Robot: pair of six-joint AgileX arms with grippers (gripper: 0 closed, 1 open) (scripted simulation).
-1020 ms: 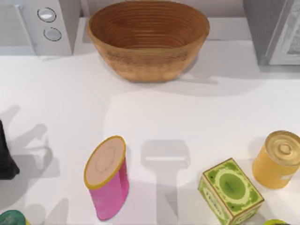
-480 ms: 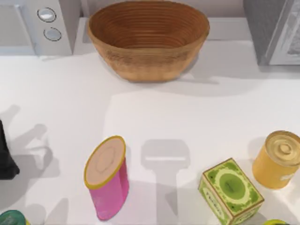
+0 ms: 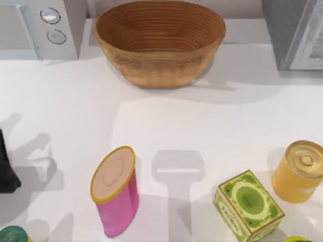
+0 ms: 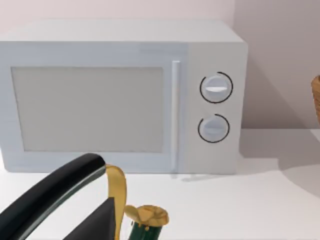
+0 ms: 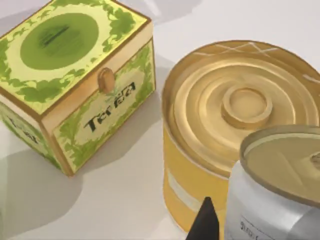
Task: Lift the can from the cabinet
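Observation:
A yellow can (image 3: 300, 171) with a gold ribbed lid stands upright on the white cabinet (image 3: 212, 131) near its right edge. In the right wrist view the can (image 5: 235, 125) is close below the camera. A black tip of my right gripper (image 5: 205, 225) shows just in front of the can's wall; whether it touches cannot be told. A silver can with a tan lid (image 5: 280, 190) stands nearer still, overlapping the yellow one. My left arm (image 3: 6, 174) sits parked at the left edge.
A green tea box (image 3: 247, 204) stands just left of the can, and a pink tube (image 3: 116, 191) leans farther left. A wicker basket (image 3: 159, 40) sits at the back, with a microwave (image 3: 40, 25) back left and a grey unit (image 3: 295, 30) back right. A green bottle (image 4: 145, 225) stands by the left wrist.

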